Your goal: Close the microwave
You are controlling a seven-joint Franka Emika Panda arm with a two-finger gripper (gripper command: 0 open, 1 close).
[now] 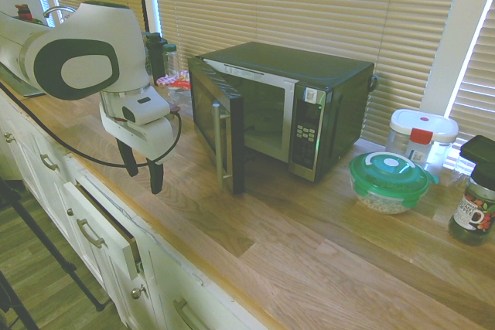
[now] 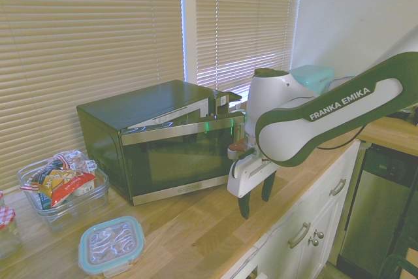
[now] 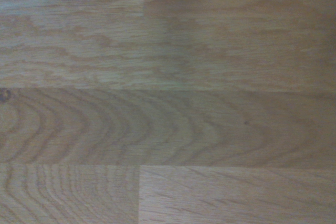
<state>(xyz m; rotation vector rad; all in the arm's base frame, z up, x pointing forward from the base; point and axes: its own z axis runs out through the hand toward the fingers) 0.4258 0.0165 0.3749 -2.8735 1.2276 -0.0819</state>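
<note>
Down the length of the wooden countertop (image 1: pixel 309 245), set over white cabinets, there's a lineup of kitchen stuff, with window blinds (image 1: pixel 309 5) behind it. Biggest mover is the white Franka arm (image 1: pixel 85 56), coming in over the counter with its gripper (image 1: pixel 145 182) pointing down on the outer side of the microwave door, near it. The 2 fingers are apart.

The black microwave (image 1: pixel 286 90) sits on the counter by the blinds, its door (image 1: pixel 216 129) partway open so you can see some of the cavity from the first exterior view. Door has a vertical silver handle (image 1: pixel 218 144), and the button panel (image 1: pixel 307 133) has a green display.

Below the counter, 1 drawer (image 1: pixel 104 229) is pulled out a bit. Past the microwave's panel side there's a clear container with a white lid and red latch (image 1: pixel 421 137), then a round bowl with a green lid (image 1: pixel 389 182) just beside it, and a dark-lidded jar (image 1: pixel 472 210) with a printed label.

On the door's hinge side, a glass container (image 2: pixel 65 204) holds snack packets (image 2: pixel 65 184), near a teal-lidded box (image 2: pixel 112 245). Wrist view is just wood grain, kinda soft.
</note>
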